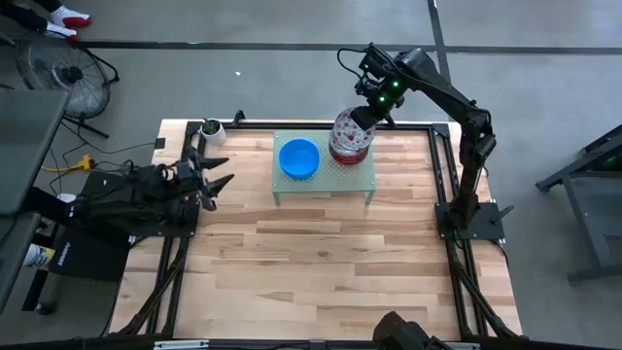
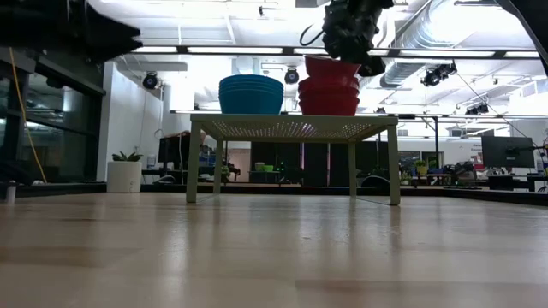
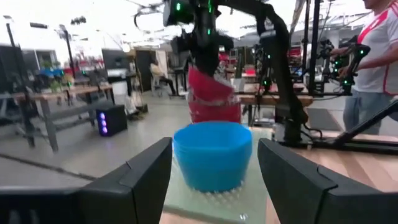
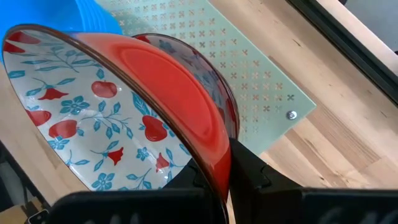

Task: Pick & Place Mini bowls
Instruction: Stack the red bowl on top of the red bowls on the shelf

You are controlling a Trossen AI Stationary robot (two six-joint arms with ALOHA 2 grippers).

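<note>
A pale green perforated stand (image 1: 326,185) sits at the table's far middle. On it are a stack of blue mini bowls (image 1: 298,158) (image 2: 251,94) (image 3: 212,155) and, to its right, a stack of red mini bowls (image 1: 348,148) (image 2: 329,98) (image 3: 214,102) with white floral insides. My right gripper (image 1: 363,117) (image 4: 227,163) is above the red stack, shut on a tilted red floral bowl (image 4: 112,106). My left gripper (image 1: 222,185) (image 3: 214,149) stands open at the table's left side. It points at the blue stack and holds nothing. My right gripper pinches the red floral bowl's rim (image 4: 219,155), one finger on the patterned inside and one on the red outside. The fingers slant down from above. The bowl is tilted over the red stack, held side up (image 2: 364,67); whether its low side rests on the stack I cannot tell.
A small white pot with a green plant (image 1: 212,127) stands at the table's far left corner. The bare wooden tabletop (image 1: 321,262) stretches from the stand to the near edge. A person (image 3: 379,56) stands beyond the table, and a fan (image 1: 58,73) is on the floor.
</note>
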